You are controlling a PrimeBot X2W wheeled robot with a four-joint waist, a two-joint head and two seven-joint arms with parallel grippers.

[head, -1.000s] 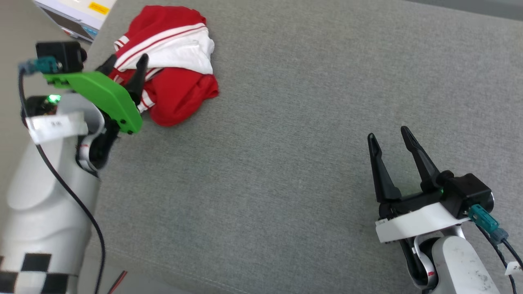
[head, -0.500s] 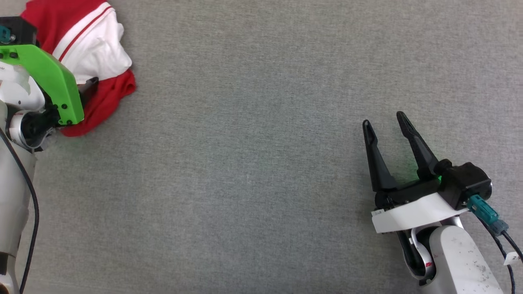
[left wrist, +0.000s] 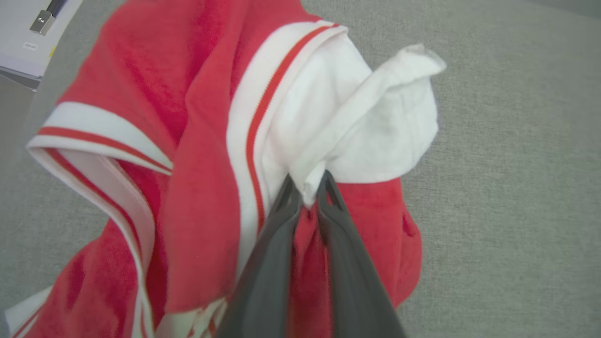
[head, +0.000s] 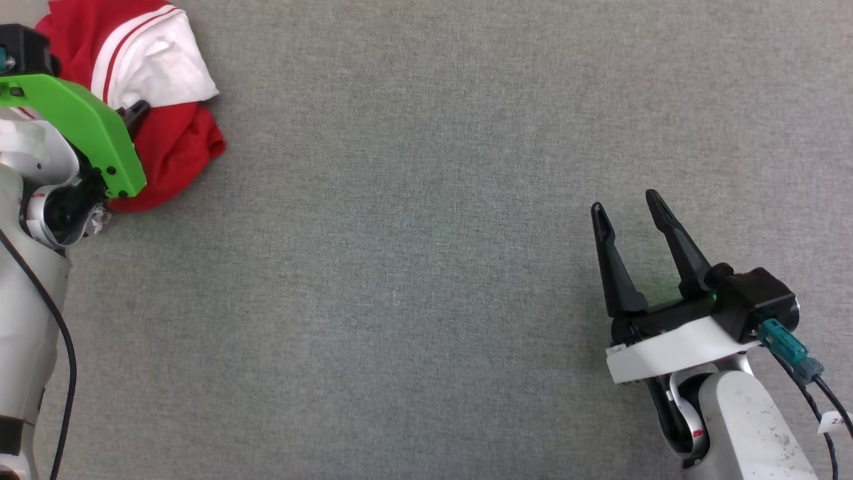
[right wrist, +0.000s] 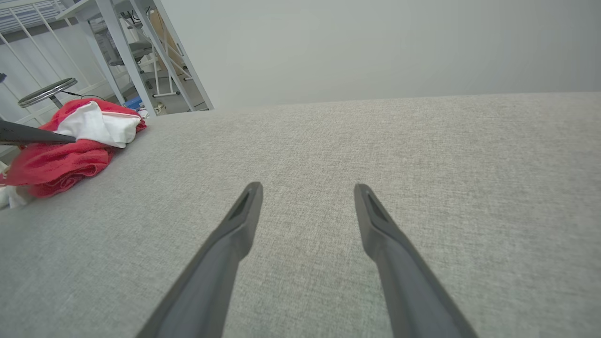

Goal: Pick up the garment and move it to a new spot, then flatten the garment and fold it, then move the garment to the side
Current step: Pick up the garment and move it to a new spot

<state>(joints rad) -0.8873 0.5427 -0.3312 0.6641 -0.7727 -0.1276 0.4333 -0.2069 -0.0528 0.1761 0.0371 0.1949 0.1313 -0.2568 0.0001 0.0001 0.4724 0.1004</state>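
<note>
Two tools, two states: my left tool (left wrist: 307, 188) pinches the garment (left wrist: 202, 141), and my right tool (head: 624, 203) stands spread and holds nothing.

At my left tool the fingers (left wrist: 277, 244) are pressed nearly together on a fold of the white sleeve (left wrist: 375, 126), right where it meets the red body cloth. Beside that fold runs the white-and-red striped trim (left wrist: 253, 122), and more trim curls along the heap's other side. The garment sits crumpled on the grey fabric surface (head: 426, 267), at the upper left corner of my head view, partly behind my green wrist bracket (head: 80, 120) and near the surface's edge. My right tool hovers well apart from it, low on the right, over bare grey cloth. Beyond the heap, my right wrist view shows a round stool (right wrist: 47, 91) and a white frame (right wrist: 141, 51).
</note>
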